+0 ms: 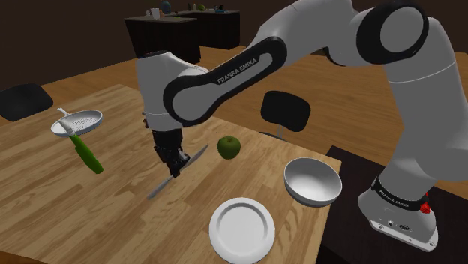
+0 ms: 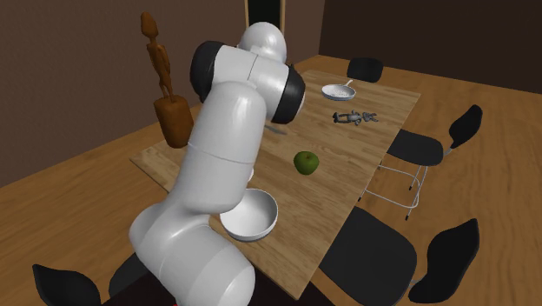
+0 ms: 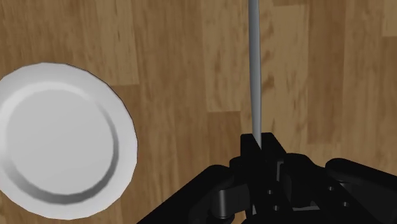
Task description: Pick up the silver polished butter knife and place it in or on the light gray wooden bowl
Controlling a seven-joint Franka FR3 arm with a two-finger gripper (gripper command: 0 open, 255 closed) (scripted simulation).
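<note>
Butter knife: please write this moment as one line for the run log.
phase: knife held | fingers: shut on butter knife | white bowl: empty, beside white plate | placing: not yet done

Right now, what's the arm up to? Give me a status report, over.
Gripper shut on butter knife. Knife not yet in the bowl. Green apple and white plate flank the route; likely passable.

The table (image 1: 45,180) shows planked wood grain, faintly glossy. The butter knife (image 3: 256,63) looks smooth, dull grey metal. The plate (image 3: 57,140) and bowl (image 1: 313,182) are smooth white.
</note>
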